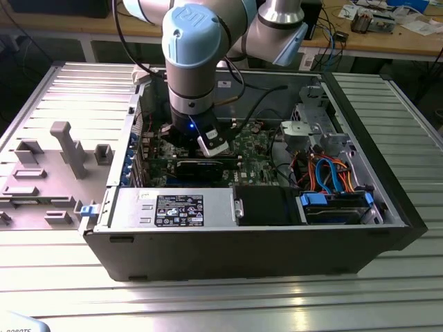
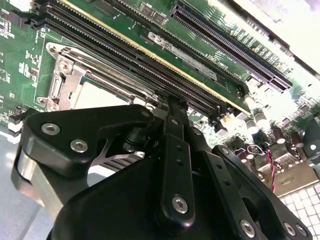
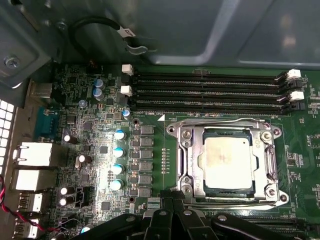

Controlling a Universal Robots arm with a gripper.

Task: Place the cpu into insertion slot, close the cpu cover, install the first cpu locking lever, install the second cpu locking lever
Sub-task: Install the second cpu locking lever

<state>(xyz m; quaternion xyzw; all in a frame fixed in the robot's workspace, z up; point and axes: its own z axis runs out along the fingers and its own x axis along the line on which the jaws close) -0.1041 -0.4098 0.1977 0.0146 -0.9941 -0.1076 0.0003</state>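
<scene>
Exterior view: the arm reaches down into the open computer case [image 1: 387,228] that lies on the ribbed metal table [image 1: 221,304]. Its wrist hangs over the green motherboard [image 1: 259,149], and the gripper [image 1: 211,146] sits low, close to the board. Whether its fingers stand wide or narrow cannot be told here.

Second wrist view: the black gripper linkage [image 2: 172,150] crowds the foreground, its fingertips appearing drawn close together just beside the socket edge, with nothing seen between them. Beyond lie the long memory slots [image 2: 150,55] and one corner of the silver cpu cover [image 2: 67,75].

First wrist view: the cpu [image 3: 228,162] lies flat in the insertion slot [image 3: 227,165], metal top facing up, its sides square with the socket. The cpu cover [image 3: 190,160] appears to lie down around it as a frame; its slightly longer side runs along the direction of the memory slots [image 3: 210,92]. The gripper tips [image 3: 172,202] sit at the socket edge farthest from those slots.

Judgement: the work appears to have reached the locking levers. A lever is best pressed along its own travel, staying clear of the board components.
</scene>
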